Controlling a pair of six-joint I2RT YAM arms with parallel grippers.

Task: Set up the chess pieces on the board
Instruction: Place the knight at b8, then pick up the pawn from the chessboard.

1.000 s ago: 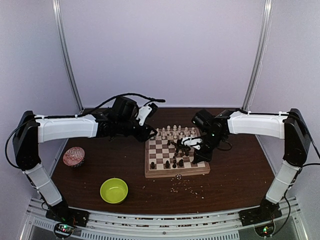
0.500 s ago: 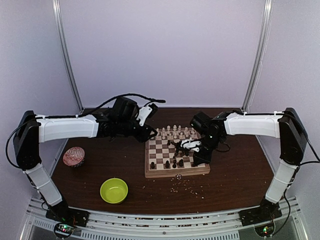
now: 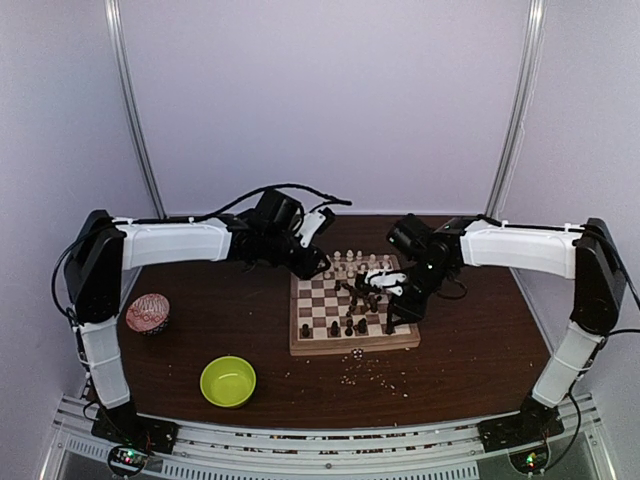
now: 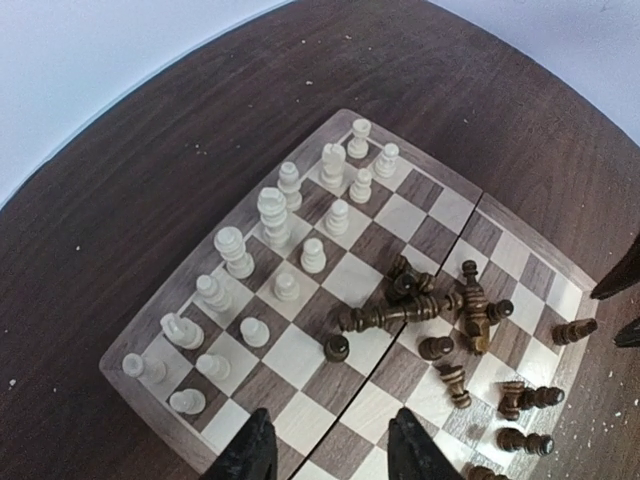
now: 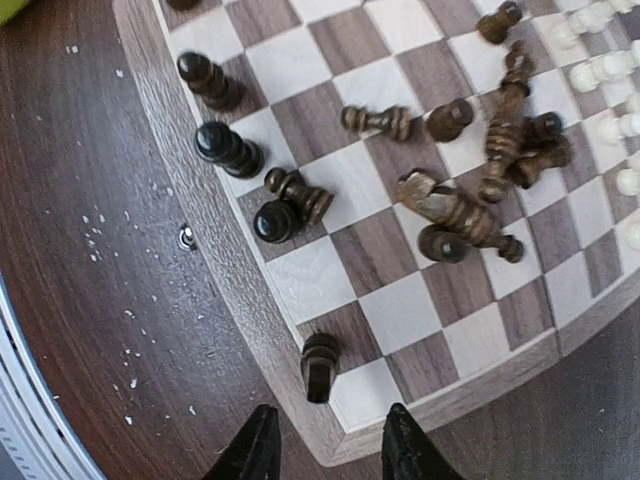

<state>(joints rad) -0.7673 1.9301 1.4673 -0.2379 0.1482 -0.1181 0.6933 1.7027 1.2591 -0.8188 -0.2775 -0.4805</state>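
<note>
The board (image 3: 355, 347) lies at the middle of the table (image 3: 200, 330), slightly to the right. Sixteen cream pieces (image 4: 272, 215) stand upright along its far side in two rows of eight, so that side looks finished. The dark pieces (image 5: 455, 215) are not set. Most lie tipped in a heap around the middle of the board, and a few more sit toward the near edge, at least two of them upright. There seem to be about fifteen, though the heap is too tangled for a sure count.

Over the last second the left arm has swung to the right. It has carried the left gripper (image 4: 330, 420) from just left of the board's far left corner to above the cream rows. Its fingers are spread with nothing between them, and one upright dark pawn (image 4: 337, 347) stands just ahead of them. The right gripper (image 5: 330, 412) has hardly shifted and hangs toward the near right corner, also spread and empty. No piece appears to have moved. The left arm is probably coming in to help with the dark heap, which is all the work that remains.

Off the board are one green bowl (image 3: 228, 381) at the near left and one patterned bowl (image 3: 147, 313) farther left. Pale crumbs (image 3: 372, 376) are scattered just near of the board.
</note>
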